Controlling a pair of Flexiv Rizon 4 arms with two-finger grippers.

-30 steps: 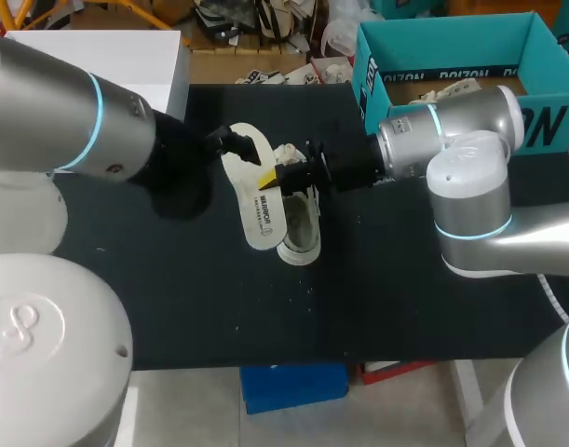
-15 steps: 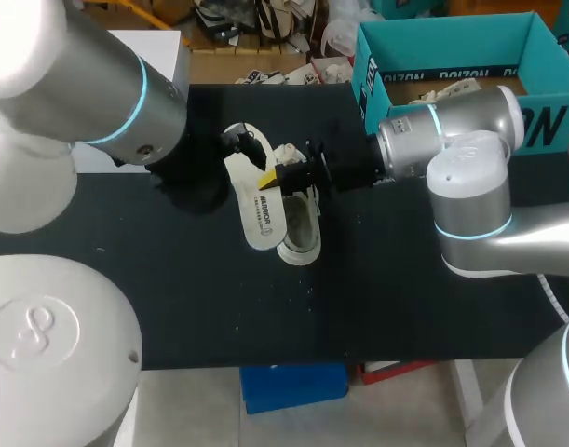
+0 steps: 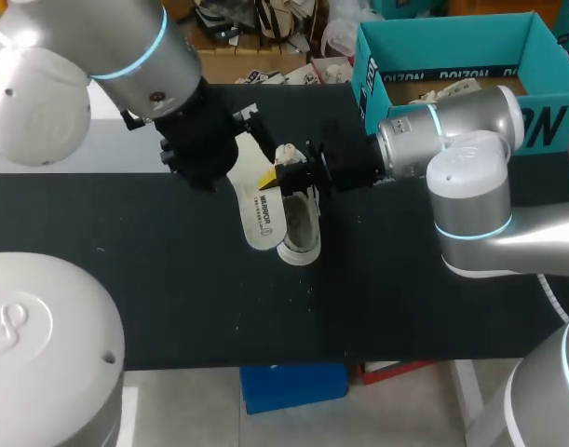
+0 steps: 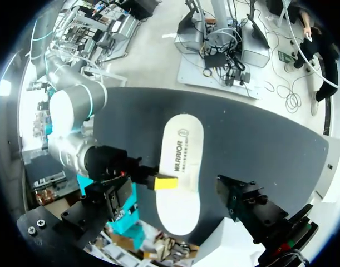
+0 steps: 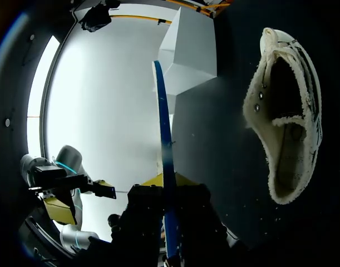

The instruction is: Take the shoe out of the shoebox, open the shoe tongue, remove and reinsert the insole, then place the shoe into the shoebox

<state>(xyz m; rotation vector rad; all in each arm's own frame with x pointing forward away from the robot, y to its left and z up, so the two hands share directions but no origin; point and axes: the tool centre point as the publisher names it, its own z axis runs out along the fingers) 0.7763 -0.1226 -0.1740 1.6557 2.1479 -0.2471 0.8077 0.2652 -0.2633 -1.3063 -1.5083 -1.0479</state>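
White insole [image 3: 256, 209], long axis near-far, left of shoe [image 3: 301, 219], is pinched by right gripper [image 3: 270, 179], edge-on in its wrist view and flat-faced below left gripper [image 4: 178, 206], which gapes empty.

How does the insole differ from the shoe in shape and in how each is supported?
The insole is a thin flat sheet; the shoe is a hollow shell with an open mouth. The insole is pinched in the right tool; the shoe lies free on the table. Both look off-white from above.
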